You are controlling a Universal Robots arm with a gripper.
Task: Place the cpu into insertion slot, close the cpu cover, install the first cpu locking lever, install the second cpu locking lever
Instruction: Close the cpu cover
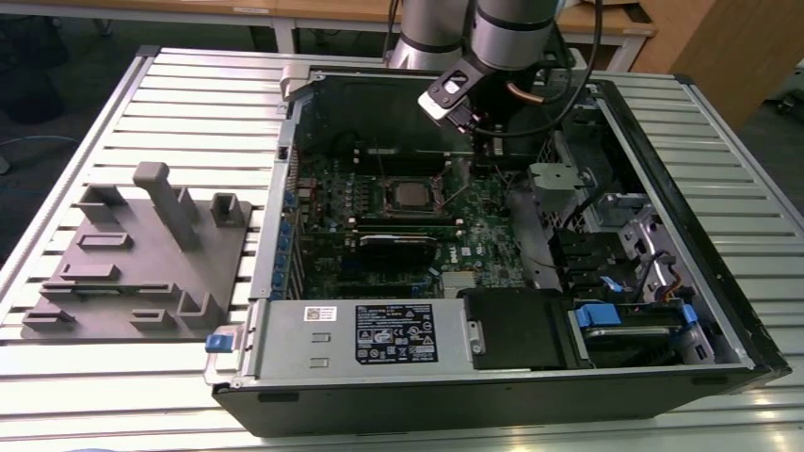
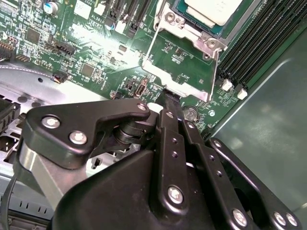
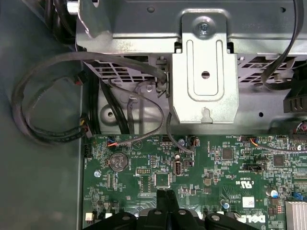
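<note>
While the silver-topped cpu lies in the slot, the thin grey cover is seen raised, with the gripper pressed together at its edge.

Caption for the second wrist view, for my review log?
Shut tool at the free edge of the open cpu cover; the cpu sits in place beyond it.

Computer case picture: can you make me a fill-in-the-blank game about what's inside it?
1. The cpu cover is ____, so the cpu in the insertion slot shows.
2. The gripper has its tip at the edge of the cpu ____.
3. The motherboard is coloured ____.
4. The grey fixture lies at the exterior view's ____ of the computer case.
Missing words: open, cover, green, left.
</note>
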